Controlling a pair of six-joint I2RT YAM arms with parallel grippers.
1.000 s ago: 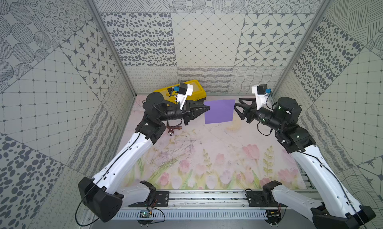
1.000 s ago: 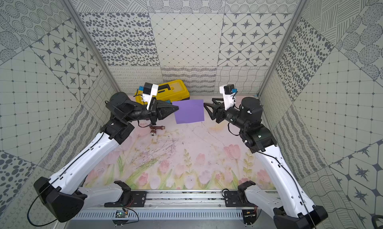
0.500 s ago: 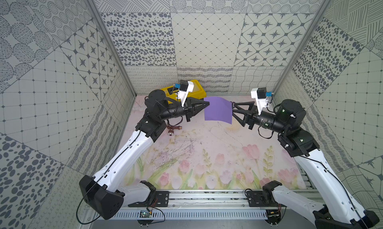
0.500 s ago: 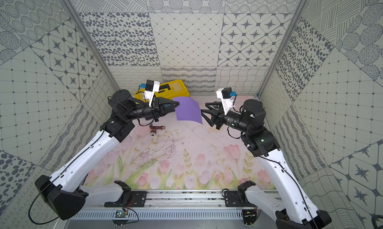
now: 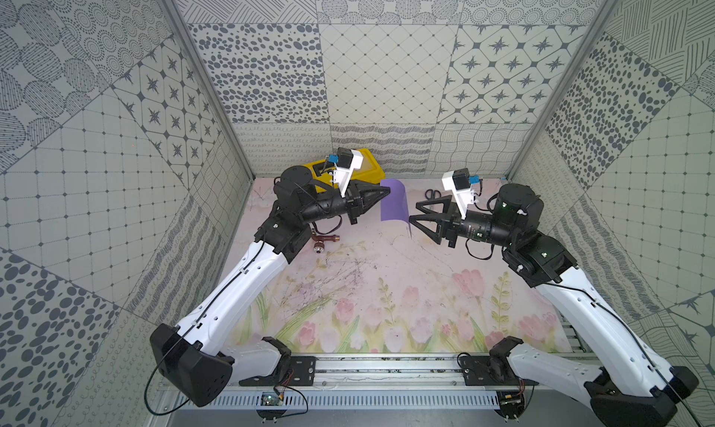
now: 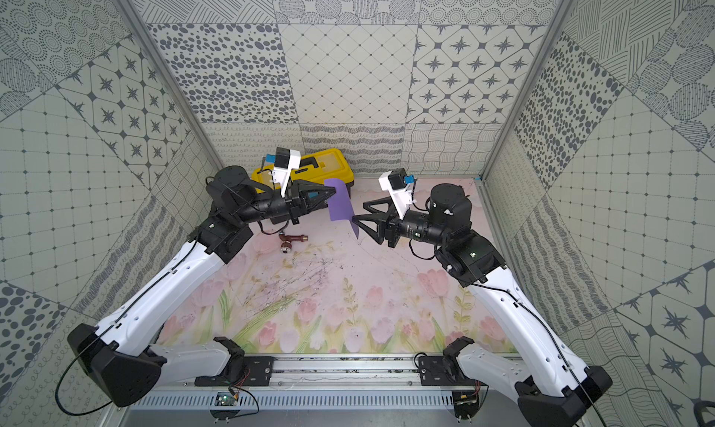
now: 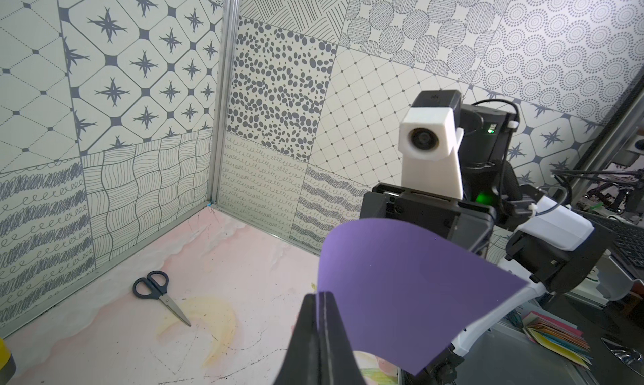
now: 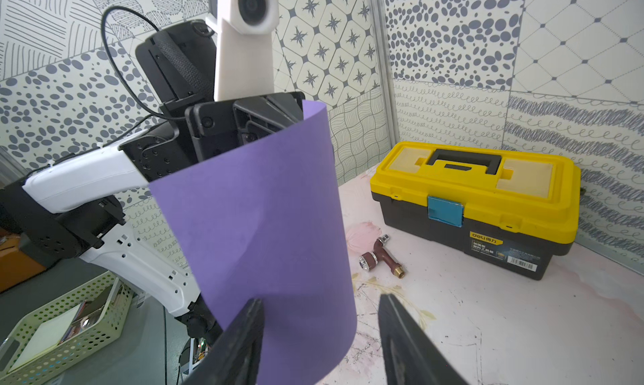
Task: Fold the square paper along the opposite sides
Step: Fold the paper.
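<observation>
The square paper point(image 5: 392, 201) point(image 6: 339, 206) is a purple sheet held up off the table, curved and hanging almost upright between the two arms. My left gripper point(image 5: 387, 190) point(image 6: 332, 191) point(image 7: 320, 294) is shut on its upper left edge. The sheet point(image 7: 411, 289) bows away from those closed tips toward the other arm. My right gripper point(image 5: 414, 212) point(image 6: 360, 212) point(image 8: 320, 299) stands open at the paper's lower right part. In the right wrist view the paper point(image 8: 265, 219) hangs down between the open jaws, close against one finger point(image 8: 251, 317).
A yellow and black toolbox point(image 5: 367, 168) point(image 6: 329, 166) point(image 8: 481, 198) stands at the back wall behind the left gripper. A brown tap fitting point(image 5: 323, 241) point(image 8: 378, 256) lies on the mat under the left arm. Black scissors point(image 5: 433, 193) point(image 7: 156, 292) lie at the back right.
The paper was held flat in the air a second ago. The left gripper still holds it by its edge and it now hangs curled. The right gripper has moved in to its lower edge.
</observation>
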